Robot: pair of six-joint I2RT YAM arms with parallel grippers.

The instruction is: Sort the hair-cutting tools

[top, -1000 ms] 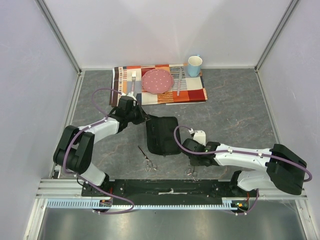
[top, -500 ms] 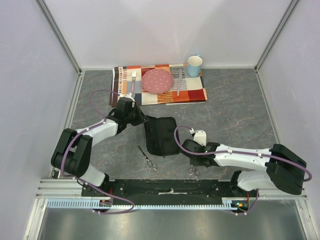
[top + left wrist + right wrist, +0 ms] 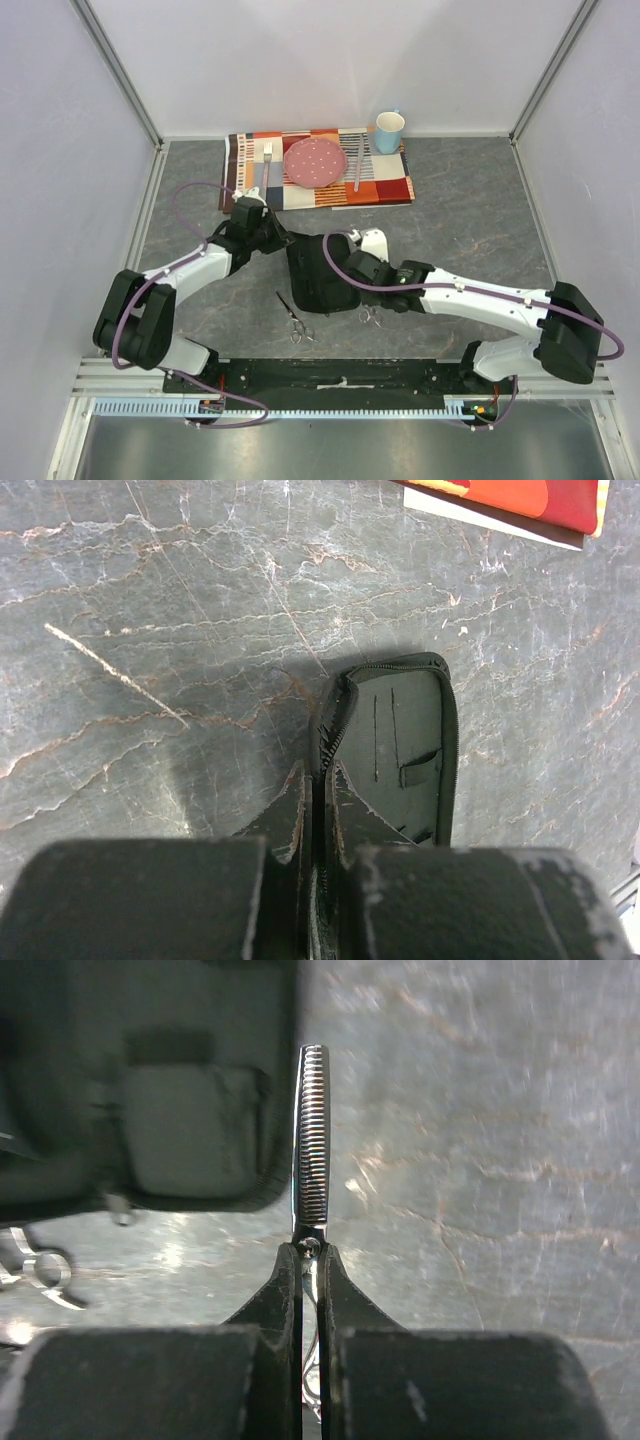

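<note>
A black zip case lies open in the middle of the table. My left gripper is shut on its zip edge at the far left corner; in the left wrist view the gripper pinches the zipper rim and the case's grey inside shows. My right gripper is shut on silver thinning scissors at the case's right edge; in the right wrist view my right gripper holds them at the pivot, with the toothed blade pointing away. A second pair of scissors lies on the table near the case's front left.
A striped placemat at the back holds a pink plate, a fork and a knife, with a blue mug at its right corner. Walls close in the table on three sides.
My right gripper has carried the thinning scissors from the table's front edge up and left to the case's right side. My left gripper has shifted slightly, still holding the case's edge.
</note>
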